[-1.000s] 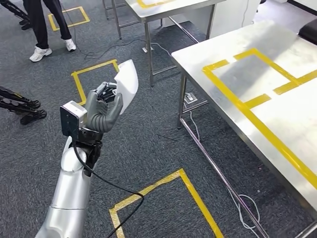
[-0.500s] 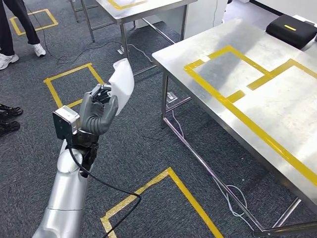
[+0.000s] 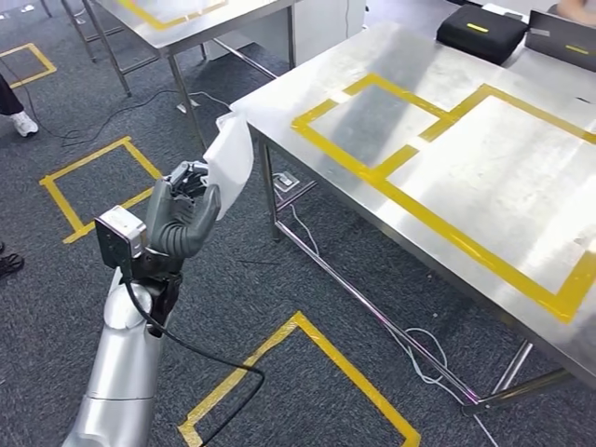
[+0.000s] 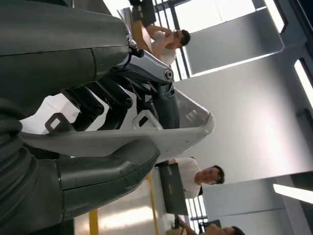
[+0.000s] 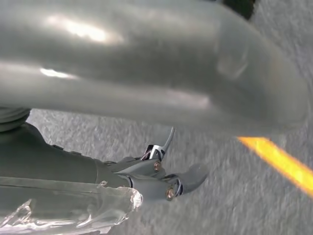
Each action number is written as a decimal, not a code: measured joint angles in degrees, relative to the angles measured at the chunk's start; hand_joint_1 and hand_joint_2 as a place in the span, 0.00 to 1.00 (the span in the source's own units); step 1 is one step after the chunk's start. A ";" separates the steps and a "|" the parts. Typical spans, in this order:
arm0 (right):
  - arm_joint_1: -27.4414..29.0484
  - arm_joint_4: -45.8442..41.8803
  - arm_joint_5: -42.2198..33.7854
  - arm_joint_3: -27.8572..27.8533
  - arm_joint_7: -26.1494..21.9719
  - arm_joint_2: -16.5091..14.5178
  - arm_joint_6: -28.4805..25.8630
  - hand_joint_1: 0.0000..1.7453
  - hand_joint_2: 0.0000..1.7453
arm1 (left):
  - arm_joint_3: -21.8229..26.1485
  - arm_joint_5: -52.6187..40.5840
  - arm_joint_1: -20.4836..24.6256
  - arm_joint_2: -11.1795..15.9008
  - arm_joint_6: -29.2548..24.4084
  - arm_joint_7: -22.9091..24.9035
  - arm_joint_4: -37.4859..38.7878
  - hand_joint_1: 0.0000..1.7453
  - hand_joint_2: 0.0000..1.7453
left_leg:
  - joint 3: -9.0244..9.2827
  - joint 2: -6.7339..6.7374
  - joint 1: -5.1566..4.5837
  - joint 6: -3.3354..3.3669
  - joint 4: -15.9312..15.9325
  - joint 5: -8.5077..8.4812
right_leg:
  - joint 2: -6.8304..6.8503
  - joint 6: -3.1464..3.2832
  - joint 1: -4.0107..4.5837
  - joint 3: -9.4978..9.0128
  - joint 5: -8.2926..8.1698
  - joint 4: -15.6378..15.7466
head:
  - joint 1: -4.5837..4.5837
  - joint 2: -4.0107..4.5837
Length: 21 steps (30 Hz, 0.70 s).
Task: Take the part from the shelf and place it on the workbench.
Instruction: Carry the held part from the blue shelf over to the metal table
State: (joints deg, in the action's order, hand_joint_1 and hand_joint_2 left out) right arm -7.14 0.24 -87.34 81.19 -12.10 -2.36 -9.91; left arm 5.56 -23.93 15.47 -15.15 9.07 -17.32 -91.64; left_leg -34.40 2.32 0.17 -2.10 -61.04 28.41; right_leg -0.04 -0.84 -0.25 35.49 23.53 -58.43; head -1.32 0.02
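The white, curved plastic part (image 3: 232, 163) is held up by my left hand (image 3: 179, 219) over the grey carpet, just left of the workbench's near corner. The workbench (image 3: 492, 196) is a steel table marked with yellow tape rectangles, filling the right of the head view. In the left wrist view the part (image 4: 110, 139) lies gripped between the thumb (image 4: 107, 169) and the dark fingers (image 4: 110, 98). My right hand (image 5: 155, 171) hangs over the carpet with its fingers stretched out and nothing in them.
A second steel table (image 3: 182, 19) stands at the back left. A black case and an open laptop lie on the bench's far end. Yellow tape squares (image 3: 302, 326) (image 3: 91, 177) mark the floor, cables (image 3: 422, 345) trail under the bench, and people (image 4: 191, 176) sit nearby.
The whole view has swung, so the workbench now lies nearer and more central. My left hand still holds the white part the same way, now close to the bench's corner.
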 joint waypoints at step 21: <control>0.12 0.02 -0.02 0.01 -0.11 0.25 -0.12 0.00 0.00 | 0.05 0.44 -0.76 0.49 0.75 -0.21 -0.07 1.00 1.00 | 0.64 -0.48 0.75 2.18 3.18 -2.78 | -0.07 -2.82 -0.37 7.64 4.56 -13.69 | 0.26 0.00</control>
State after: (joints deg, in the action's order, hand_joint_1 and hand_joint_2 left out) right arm -7.01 0.26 -87.36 81.20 -12.21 -2.11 -10.03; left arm 5.62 -23.49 14.71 -14.67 9.82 -17.53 -91.71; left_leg -33.76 1.84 0.91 0.07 -57.86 25.63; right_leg -0.11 -3.66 -0.62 43.12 28.09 -72.11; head -1.05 0.02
